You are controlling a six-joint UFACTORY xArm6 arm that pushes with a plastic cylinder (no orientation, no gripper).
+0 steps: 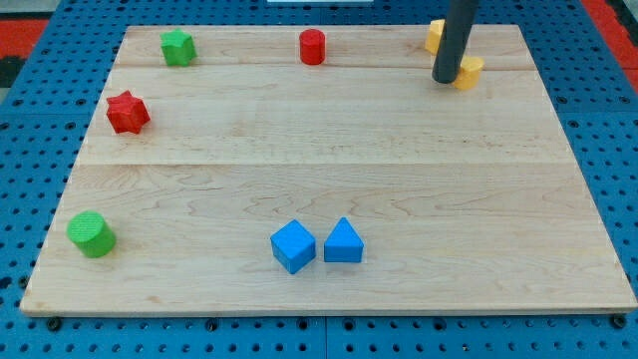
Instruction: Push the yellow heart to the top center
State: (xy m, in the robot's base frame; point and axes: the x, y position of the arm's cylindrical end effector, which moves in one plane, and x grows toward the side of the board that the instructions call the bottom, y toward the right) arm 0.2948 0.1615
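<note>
Two yellow blocks sit at the view's top right, both partly hidden by my rod. One yellow block (470,72) lies just right of my tip (446,79) and touches or nearly touches it; its shape may be a heart. The other yellow block (434,36) shows left of the rod, near the board's top edge; its shape cannot be made out. My tip rests on the wooden board (329,150) between them.
A red cylinder (312,47) stands at top centre. A green star (177,47) is at top left, a red star (127,112) below it. A green cylinder (92,234) is at bottom left. A blue cube (293,246) and blue triangle (344,242) sit bottom centre.
</note>
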